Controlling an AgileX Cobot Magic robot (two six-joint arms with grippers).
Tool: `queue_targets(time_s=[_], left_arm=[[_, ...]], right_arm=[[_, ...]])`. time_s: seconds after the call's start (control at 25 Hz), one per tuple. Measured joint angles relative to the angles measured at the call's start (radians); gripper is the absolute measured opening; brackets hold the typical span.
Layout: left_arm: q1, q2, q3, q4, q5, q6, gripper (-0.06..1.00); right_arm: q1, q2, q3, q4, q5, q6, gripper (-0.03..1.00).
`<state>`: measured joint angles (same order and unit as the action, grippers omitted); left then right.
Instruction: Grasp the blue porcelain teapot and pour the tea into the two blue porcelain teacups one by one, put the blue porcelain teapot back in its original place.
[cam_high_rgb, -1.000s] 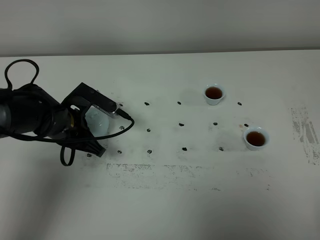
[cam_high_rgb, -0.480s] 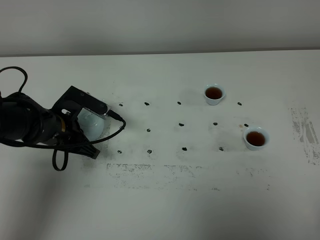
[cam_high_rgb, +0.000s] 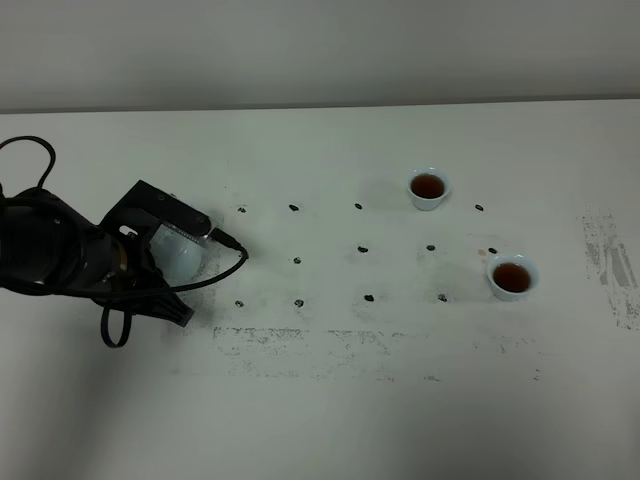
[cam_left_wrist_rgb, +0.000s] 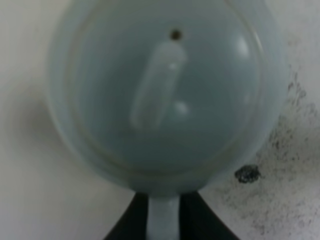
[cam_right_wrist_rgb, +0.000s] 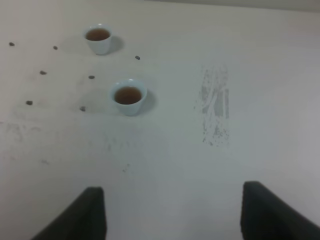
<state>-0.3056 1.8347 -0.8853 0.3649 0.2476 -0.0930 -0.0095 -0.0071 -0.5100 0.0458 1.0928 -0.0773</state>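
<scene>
The blue porcelain teapot stands upright at the table's left, half hidden under my left arm. The left wrist view looks straight down on the teapot, its lid and knob. There my left gripper has a dark finger tight against each side of the loop handle. The two blue porcelain teacups stand far to the right, one cup further back, the other cup nearer, both holding dark tea. My right gripper hangs open over bare table, the far cup and the near cup ahead of it.
Small dark marks dot the white table in a grid between teapot and cups. A scuffed grey patch lies at the right edge. A black cable loops from the left arm.
My left arm has moved left and toward the front with the teapot, bringing it down lower onto the table. The cups have not moved.
</scene>
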Motion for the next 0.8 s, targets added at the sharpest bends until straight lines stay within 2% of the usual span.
queue_targets(time_s=[0.24, 0.56, 0.8], left_arm=[[0.0, 0.0, 0.0, 0.0, 0.005, 0.0, 0.22], [0.0, 0.0, 0.0, -0.01, 0.012, 0.0, 0.25], [0.0, 0.0, 0.0, -0.076, 0.127, 0.003, 0.26]], right_arm=[[0.0, 0.0, 0.0, 0.0, 0.0, 0.0, 0.59], [0.0, 0.0, 0.0, 0.0, 0.0, 0.0, 0.59], [0.0, 0.0, 0.0, 0.0, 0.0, 0.0, 0.59]])
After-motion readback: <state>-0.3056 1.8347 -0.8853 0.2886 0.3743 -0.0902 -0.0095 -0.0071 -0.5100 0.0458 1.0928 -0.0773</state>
